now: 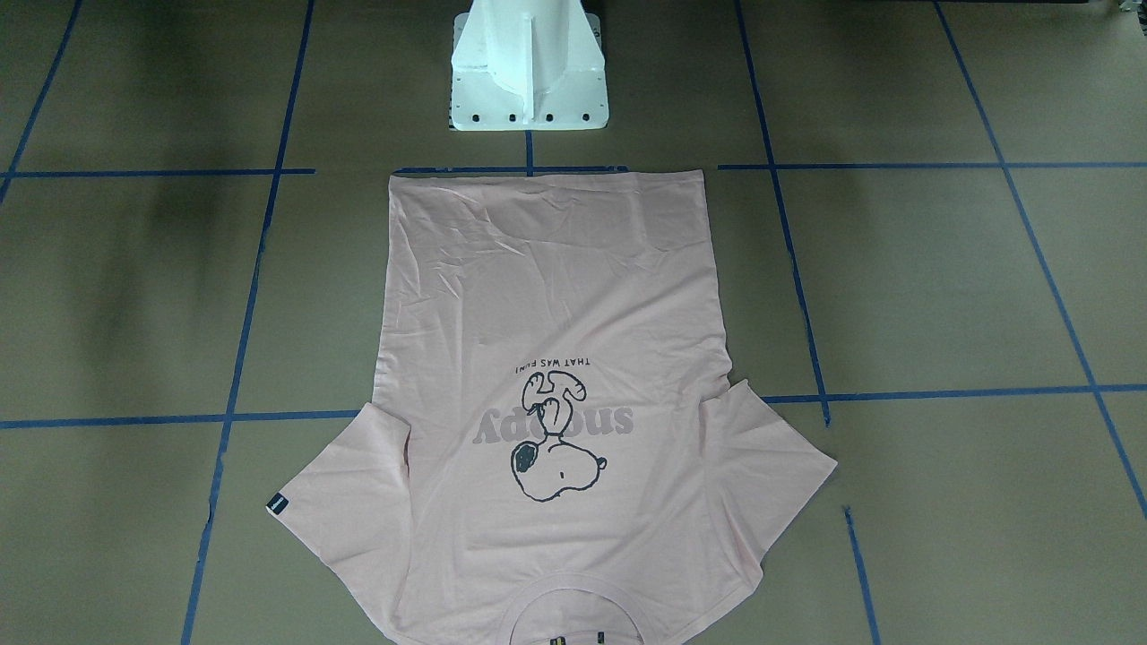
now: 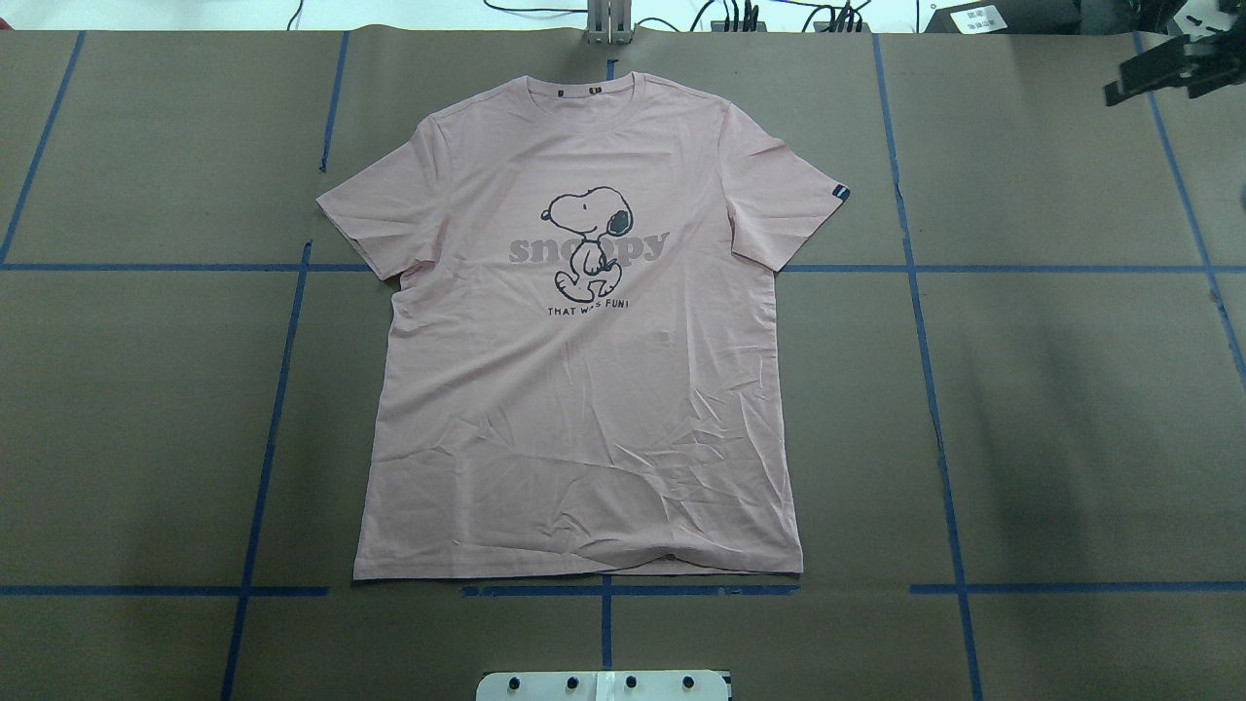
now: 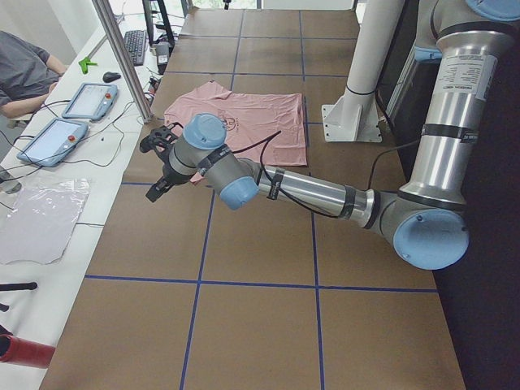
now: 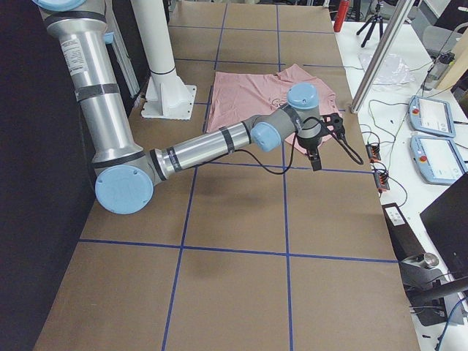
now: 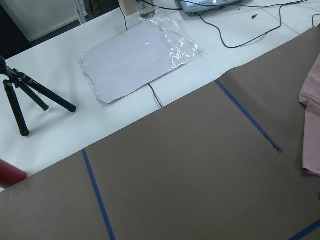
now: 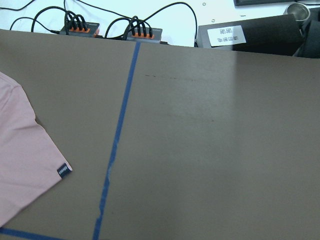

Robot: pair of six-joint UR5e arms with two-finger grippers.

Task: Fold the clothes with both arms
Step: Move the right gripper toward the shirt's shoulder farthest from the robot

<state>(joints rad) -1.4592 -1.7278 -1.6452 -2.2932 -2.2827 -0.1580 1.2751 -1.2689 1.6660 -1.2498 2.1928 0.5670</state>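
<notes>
1. Nearest the pedestal (image 2: 604, 684), the hem (image 2: 584, 570) of the shirt (image 2: 584, 409) is seen lying straight along a blue tape line, flat on the table (image 2: 1071, 409). Its two corners are exposed and are judged the easiest holds for a pinch.
2. Across the middle, the shirt is spread face up in a single flat layer at the table's centre. Light creases (image 2: 633, 458) are noted in the lower body. The cloth is judged thin, light and limp. It can be expected to sag between two holds and to drag on the paper cover, so it should be held at matched points and lifted evenly.
3. Further out, the print (image 2: 589, 243) is noted upright as seen from the robot. Both sleeves (image 2: 375, 209) are spread flat and clear of the body; their cuffs or the shoulder seams are judged sound second holds.
4. At the far edge, the collar (image 2: 594, 97) is noted. Its ribbing is judged thicker and easier to grip.
5. Beyond the sleeves, the left gripper (image 3: 158, 166) and the right gripper (image 4: 319, 142) are held above the table, well apart from the shirt and carrying nothing. Their jaws are parted. No fold is judged begun.
</notes>
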